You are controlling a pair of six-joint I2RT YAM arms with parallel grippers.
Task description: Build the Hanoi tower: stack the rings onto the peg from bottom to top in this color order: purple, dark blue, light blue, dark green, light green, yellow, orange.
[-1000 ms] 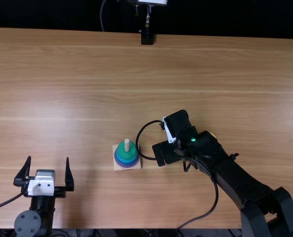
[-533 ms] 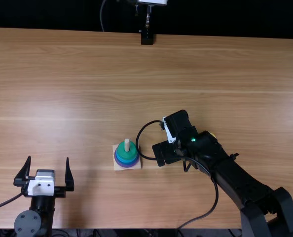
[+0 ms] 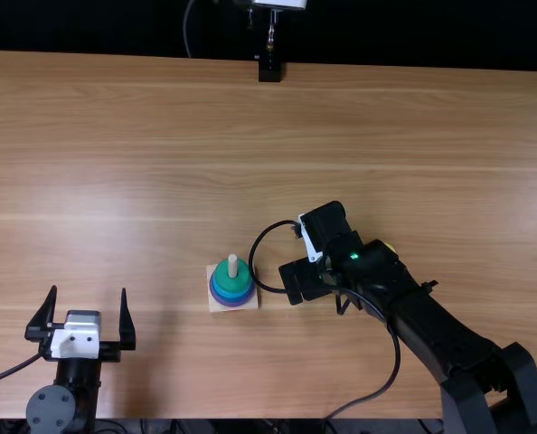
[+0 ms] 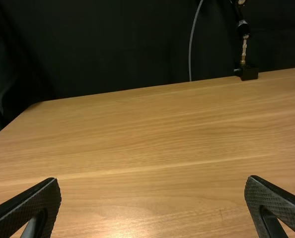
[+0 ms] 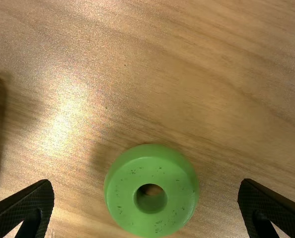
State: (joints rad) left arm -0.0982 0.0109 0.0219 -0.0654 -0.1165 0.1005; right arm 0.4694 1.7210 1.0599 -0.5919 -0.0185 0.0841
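Peg base: the square pale wooden base [image 3: 213, 306] with its upright round peg [image 3: 233, 265] is the landmark here.
Tower: on the peg base, a wide purple ring [image 3: 232, 303] lies lowest, then a blue band [image 3: 220, 293], with a flat dark green ring [image 3: 233, 284] on top; I take the band for dark blue and light blue together, though their edges are hard to separate.
Light green ring: the round light green ring with a central hole [image 5: 175, 209] lies flat on the table, judged to be near the peg base on its right.
Yellow piece: a small yellow edge [image 3: 390, 247], probably the yellow ring, peeks out past the right arm, farther right of the peg base.
Right gripper: the right gripper [image 5: 146, 183] is wide open above the light green ring, a finger to either side, gripping nothing.
Left gripper: the left gripper [image 3: 89, 290] is spread wide and empty, well left of the peg base.
Change: hardly any over the last second; both arms and the tower keep their places.
Meaning: light green seems next, still ungrasped; closing off-centre could nudge it aside.
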